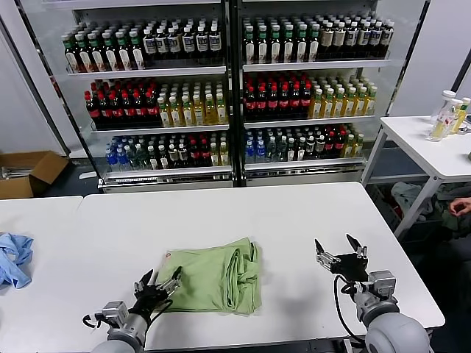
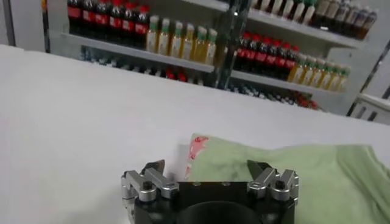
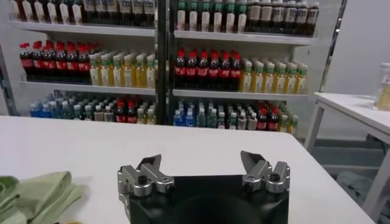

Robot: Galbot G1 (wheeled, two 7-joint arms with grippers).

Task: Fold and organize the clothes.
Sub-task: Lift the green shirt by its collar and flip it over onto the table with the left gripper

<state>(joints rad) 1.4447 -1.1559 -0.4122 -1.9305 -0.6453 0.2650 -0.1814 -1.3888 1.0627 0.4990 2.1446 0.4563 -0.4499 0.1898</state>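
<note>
Shirt lay folded; both grippers stood clear and empty.

Head view: the shirt (image 1: 217, 278) lay folded at lower centre of the table (image 1: 294, 213); left gripper (image 1: 157, 283) at its near-left corner, right gripper (image 1: 341, 247) well apart, both wide open. Left wrist view: shirt just beyond the jaws. Right wrist view: shirt at lower left. Next likely called for tidying.

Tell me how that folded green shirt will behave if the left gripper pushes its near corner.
The green shirt is soft, creased fabric, so it will probably bunch rather than slide whole. Its folded layers lie loose, so a push from the left gripper may undo them. It looks light and should shift easily on the smooth white table.
</note>
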